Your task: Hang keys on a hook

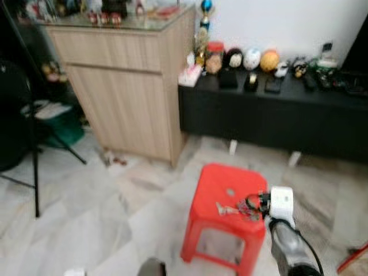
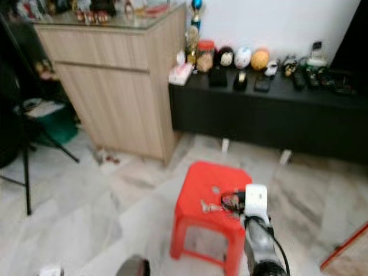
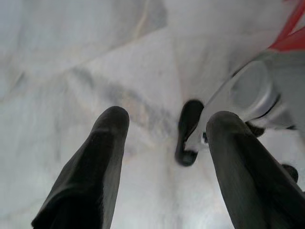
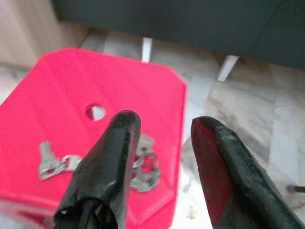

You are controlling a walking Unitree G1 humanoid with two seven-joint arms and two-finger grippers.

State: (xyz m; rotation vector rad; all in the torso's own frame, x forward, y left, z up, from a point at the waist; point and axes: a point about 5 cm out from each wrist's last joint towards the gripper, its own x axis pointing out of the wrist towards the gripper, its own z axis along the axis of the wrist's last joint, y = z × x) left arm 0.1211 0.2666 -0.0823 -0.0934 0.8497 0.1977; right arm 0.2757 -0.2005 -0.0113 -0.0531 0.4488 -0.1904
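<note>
One bunch of keys (image 4: 138, 164) is lying on a red stool (image 1: 214, 183) as the right gripper (image 4: 162, 125) is hovering above it, fingers spread; the left gripper (image 3: 167, 126) is hanging unclenched over marble floor (image 1: 86, 201).

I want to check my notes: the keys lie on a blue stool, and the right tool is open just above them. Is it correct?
Not fully. The stool is red, not blue, as the right wrist view shows. The rest holds: the keys lie on it, and the right tool is open just above them.
</note>
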